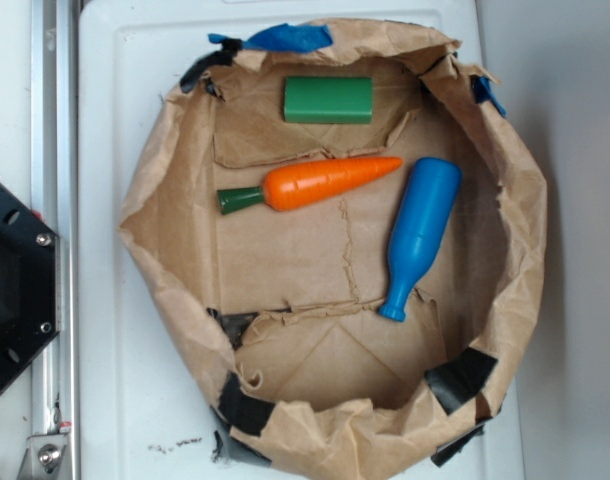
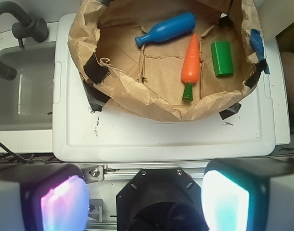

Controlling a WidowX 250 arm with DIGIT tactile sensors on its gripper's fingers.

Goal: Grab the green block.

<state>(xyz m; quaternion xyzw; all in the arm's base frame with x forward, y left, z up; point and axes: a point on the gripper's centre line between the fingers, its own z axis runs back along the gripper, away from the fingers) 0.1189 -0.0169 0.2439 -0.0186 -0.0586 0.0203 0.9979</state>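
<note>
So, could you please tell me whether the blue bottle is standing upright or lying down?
Lying down: the blue bottle rests on its side on the paper bag's floor, beside the carrot.

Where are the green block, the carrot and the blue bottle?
green block (image 1: 328, 100), exterior view, middle of its top face
carrot (image 1: 330, 181), exterior view, orange body
blue bottle (image 1: 422, 221), exterior view, wide body

Orange carrot (image 1: 330, 182) beside blue bottle (image 1: 420, 235), inside paper bag (image 1: 165, 200).
</note>
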